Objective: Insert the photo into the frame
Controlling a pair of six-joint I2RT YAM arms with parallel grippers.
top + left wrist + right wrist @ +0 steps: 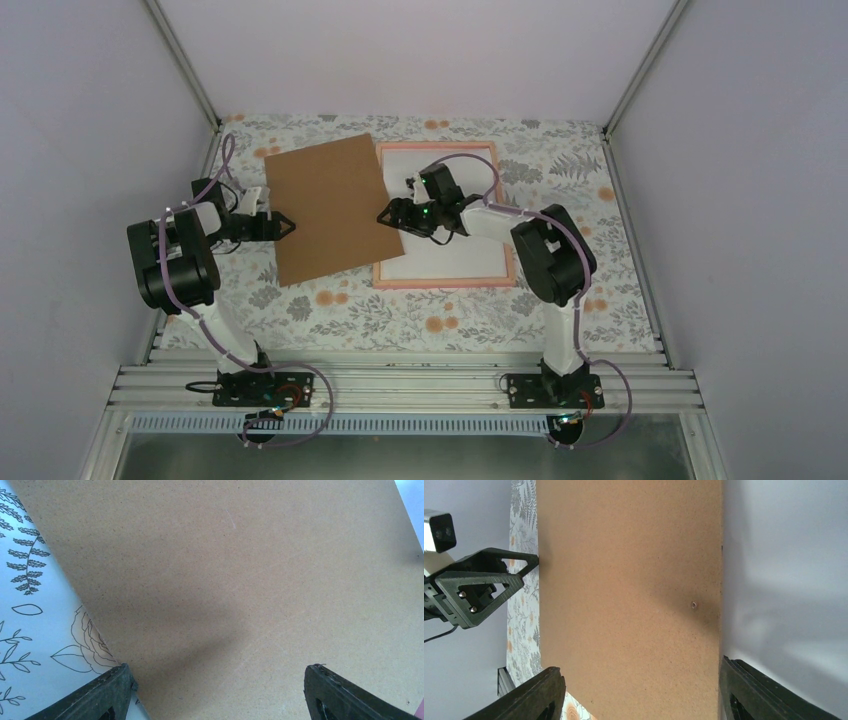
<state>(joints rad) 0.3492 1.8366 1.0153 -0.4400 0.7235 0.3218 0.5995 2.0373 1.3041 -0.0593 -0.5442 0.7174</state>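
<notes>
On the floral table, the frame held a white board, and a brown cardboard sheet overlapped its left border. The left gripper and right gripper stood open and empty at the sheet's opposite edges. The photo was not visible, so insertion appeared not yet done.

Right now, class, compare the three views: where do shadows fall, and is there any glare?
Top external: even, soft light, with no glare and no hard shadows. Left wrist: a broad, soft-edged shadow crosses the brown cardboard sheet diagonally, just beyond the left gripper; no glare. Right wrist: a dim patch surrounds the sheet's small hole, and blurry grey shadows lie on the pale surface to its right.
</notes>
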